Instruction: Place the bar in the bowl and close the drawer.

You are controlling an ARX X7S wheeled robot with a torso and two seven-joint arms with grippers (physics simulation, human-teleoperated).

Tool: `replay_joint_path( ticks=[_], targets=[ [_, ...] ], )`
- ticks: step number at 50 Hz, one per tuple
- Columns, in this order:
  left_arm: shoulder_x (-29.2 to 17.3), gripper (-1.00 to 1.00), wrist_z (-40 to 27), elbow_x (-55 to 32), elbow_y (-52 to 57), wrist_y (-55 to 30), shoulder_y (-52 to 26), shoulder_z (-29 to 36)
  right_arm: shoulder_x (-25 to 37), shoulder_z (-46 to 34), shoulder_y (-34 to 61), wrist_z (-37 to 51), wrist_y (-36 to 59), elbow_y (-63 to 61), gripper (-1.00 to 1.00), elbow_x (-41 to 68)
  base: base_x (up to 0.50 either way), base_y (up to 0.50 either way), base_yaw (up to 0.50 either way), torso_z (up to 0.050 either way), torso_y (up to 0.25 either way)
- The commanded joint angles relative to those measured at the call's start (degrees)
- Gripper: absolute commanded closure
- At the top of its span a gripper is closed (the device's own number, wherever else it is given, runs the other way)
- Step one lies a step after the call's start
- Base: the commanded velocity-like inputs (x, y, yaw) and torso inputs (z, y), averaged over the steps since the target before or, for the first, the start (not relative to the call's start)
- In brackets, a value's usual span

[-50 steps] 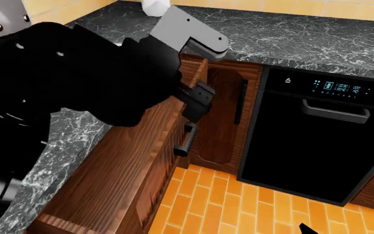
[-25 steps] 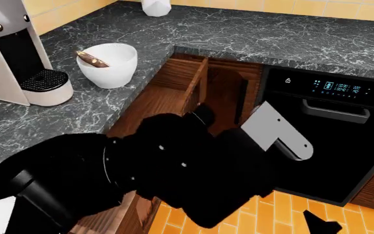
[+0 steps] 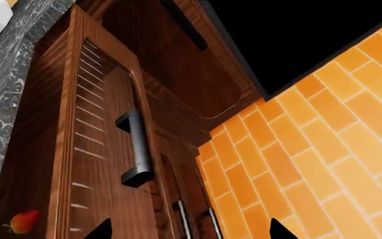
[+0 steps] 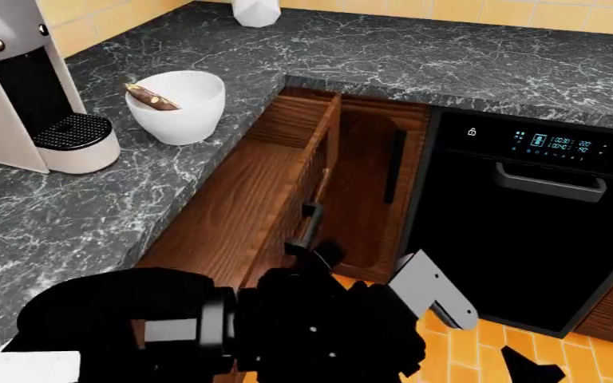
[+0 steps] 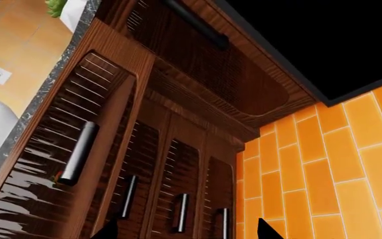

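The dark marble desk (image 4: 445, 56) wraps round the corner, and from under its edge the drawer (image 4: 245, 209) stands pulled far out toward the right, its plain wooden floor bare as far as the head view shows, so nothing in it appears to need clearing before it shuts. Its dark bar handle (image 3: 136, 147) faces the orange tiled floor (image 4: 392, 335) on the front panel, a fair place to push. The left arm (image 4: 318, 319) hangs low and near, in front of that panel, probably placed to press the front home; the left end effector (image 3: 189, 228) shows only two dark fingertips set apart and clamped on nothing. The right end effector (image 5: 187, 226) likewise shows its tips parted and empty, aimed at cabinet fronts. The oven (image 4: 530, 215) sits to the right of the drawer, and a coffee machine (image 4: 25, 88) stands at the far left. Just right of it the bowl (image 4: 179, 105) rests on the desk, and the bar (image 4: 151, 96) lies in it, leaning against the left rim, so that half of the job looks done. A strawberry (image 3: 22, 221) rests in the drawer.
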Motion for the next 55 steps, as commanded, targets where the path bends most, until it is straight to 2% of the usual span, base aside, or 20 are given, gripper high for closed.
replay_joint_path(
  ticks=[1,14,37,55],
  targets=[
    [0.16,-1.0,1.06,5.0,-4.37,-2.27,6.61,1.5,-0.12,0.35,-1.21,-1.12,0.03,0.54,-1.0,0.54,0.0,0.0,0.0,0.0,0.0],
    [0.16,-1.0,5.37,13.49,-8.48,-8.04,13.19,0.99,-0.45,0.7,-2.25,-1.82,-0.45,0.88,-1.0,0.72,0.0,0.0,0.0,0.0,0.0],
    [0.16,-1.0,11.76,24.43,-16.88,-11.15,21.28,0.34,-1.59,1.07,-3.16,-2.9,0.02,2.9,-1.0,1.02,0.0,0.0,0.0,0.0,0.0],
    [0.16,-1.0,16.0,26.67,-25.2,-10.9,23.11,0.05,-1.33,1.5,-3.81,-2.99,-0.39,2.37,-1.0,0.85,0.0,0.0,0.0,0.0,0.0]
  ],
)
